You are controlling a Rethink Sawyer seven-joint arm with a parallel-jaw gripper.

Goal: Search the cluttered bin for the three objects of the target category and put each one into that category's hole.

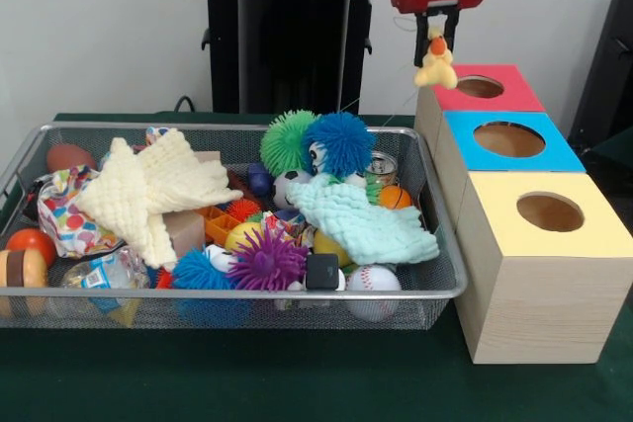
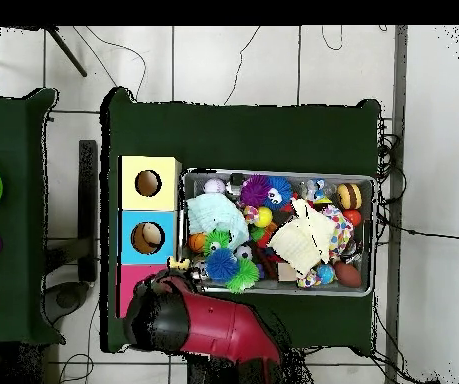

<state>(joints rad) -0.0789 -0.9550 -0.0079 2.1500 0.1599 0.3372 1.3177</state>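
The silver wire-mesh bin (image 1: 247,295) holds a jumble of toys; it also shows in the overhead view (image 2: 369,240). My gripper (image 1: 436,35) is shut on a small yellow plush duck (image 1: 436,68) with an orange beak and holds it in the air just left of the red-faced box's hole (image 1: 481,87). In the overhead view the duck (image 2: 179,264) peeks out beside the arm, which covers most of the red-faced box (image 2: 128,285) and hides its hole. No other plush animal shows in the bin.
The blue-faced box (image 1: 509,139) and the yellow-faced box (image 1: 550,211) stand in a row in front of the red one. In the bin lie fuzzy spiky balls (image 1: 339,142), two knitted cloths (image 1: 158,188), a baseball (image 1: 373,282), a soccer ball and a can.
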